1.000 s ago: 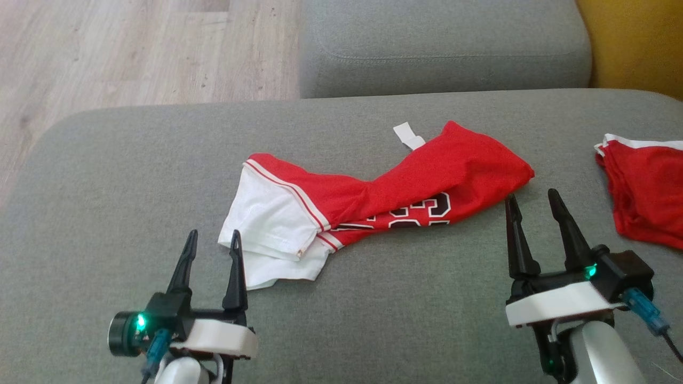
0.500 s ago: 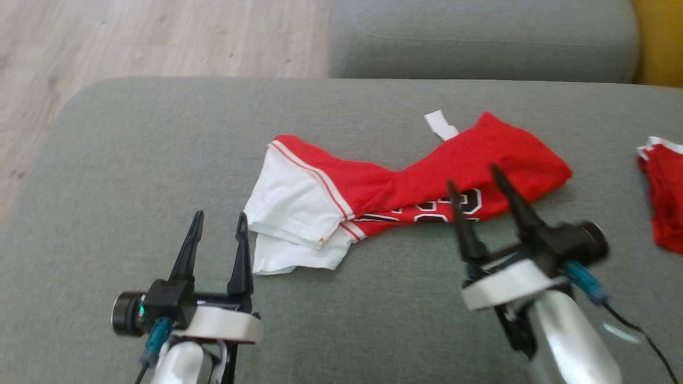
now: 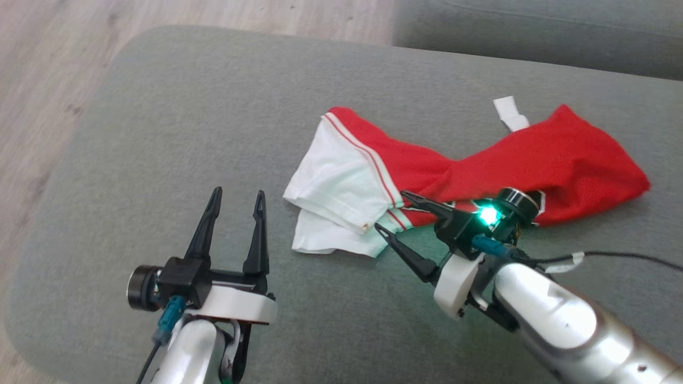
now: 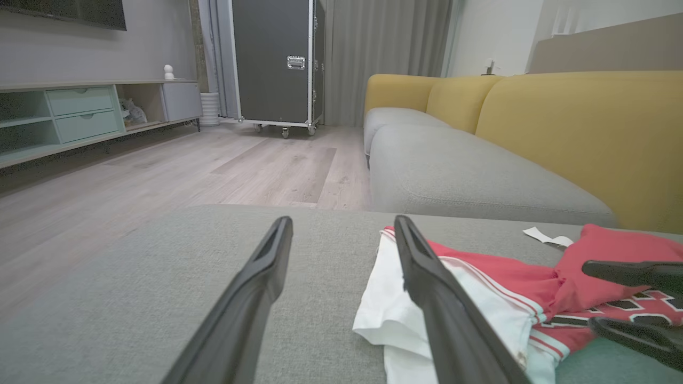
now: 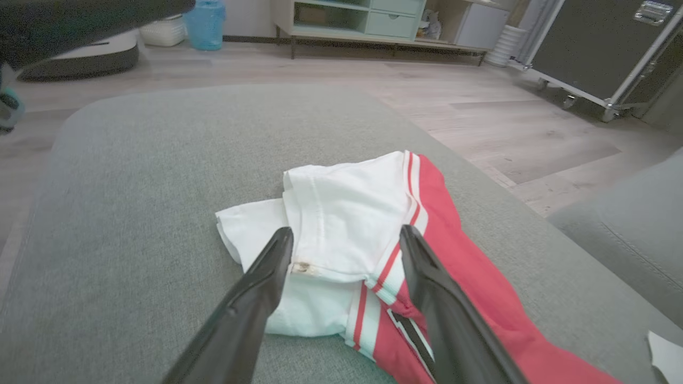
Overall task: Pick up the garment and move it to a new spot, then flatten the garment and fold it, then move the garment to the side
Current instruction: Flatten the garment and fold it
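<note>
1. Left pincer (image 3: 238, 192) wide open, empty, above grey fabric sofa cushion (image 3: 160, 133), just beside crumpled red-and-white jersey garment (image 3: 533, 154), white end.
2. Right pincer (image 3: 390, 210) wide open, gripping nothing, tips at garment's white-red hem; contact unclear.
3. Garment mid-cushion; bare cushion leftward, wooden floor (image 3: 42, 64) past rounded edge.

black-and-white print on garment (image 3: 560, 154)

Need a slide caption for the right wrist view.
Open right gripper aimed at the crumpled red-and-white garment on the grey cushion.
</note>
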Robot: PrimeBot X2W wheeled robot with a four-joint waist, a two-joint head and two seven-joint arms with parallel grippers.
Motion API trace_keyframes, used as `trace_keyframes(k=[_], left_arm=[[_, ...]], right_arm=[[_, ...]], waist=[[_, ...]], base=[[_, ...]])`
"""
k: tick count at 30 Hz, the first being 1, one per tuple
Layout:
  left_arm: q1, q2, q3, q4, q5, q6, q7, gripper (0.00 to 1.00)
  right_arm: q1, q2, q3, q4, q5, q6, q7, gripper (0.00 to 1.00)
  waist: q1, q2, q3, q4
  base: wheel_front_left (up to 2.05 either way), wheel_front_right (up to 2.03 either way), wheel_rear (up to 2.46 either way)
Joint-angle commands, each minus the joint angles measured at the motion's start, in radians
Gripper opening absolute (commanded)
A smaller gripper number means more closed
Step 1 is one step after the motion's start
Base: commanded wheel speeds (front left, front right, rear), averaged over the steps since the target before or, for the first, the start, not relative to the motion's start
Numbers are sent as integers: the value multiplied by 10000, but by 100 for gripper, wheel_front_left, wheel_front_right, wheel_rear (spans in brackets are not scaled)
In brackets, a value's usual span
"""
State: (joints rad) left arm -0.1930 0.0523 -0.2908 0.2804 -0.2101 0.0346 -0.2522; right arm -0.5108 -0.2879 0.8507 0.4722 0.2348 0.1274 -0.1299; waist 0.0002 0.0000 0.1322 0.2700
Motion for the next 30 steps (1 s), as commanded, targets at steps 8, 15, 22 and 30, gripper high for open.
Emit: trace_keyframes(k=[8, 15, 22, 30], left_arm=[[-555, -15, -1, -197, -211, 43, -95, 100], [-700, -18, -343, -278, -513, 278, -95, 100], [-719, -19, -560, -242, -641, 412, -95, 100], [-721, -19, -602, -194, -716, 478, -95, 100]], right_arm=[[-1496, -574, 2042, 923, 906, 33, -77, 100], [-2251, -553, 3188, 1994, 1266, 33, -283, 100], [-2527, -227, 3126, 2999, 1139, 33, -661, 100], [-2531, 187, 2720, 3574, 1394, 33, -1023, 0]], waist=[[-2, 0, 334, 662], [-2, 0, 646, 1000], [-2, 0, 811, 1175], [-2, 0, 800, 1250]], base=[[0, 0, 0], [0, 0, 0], [0, 0, 0], [0, 0, 0]])
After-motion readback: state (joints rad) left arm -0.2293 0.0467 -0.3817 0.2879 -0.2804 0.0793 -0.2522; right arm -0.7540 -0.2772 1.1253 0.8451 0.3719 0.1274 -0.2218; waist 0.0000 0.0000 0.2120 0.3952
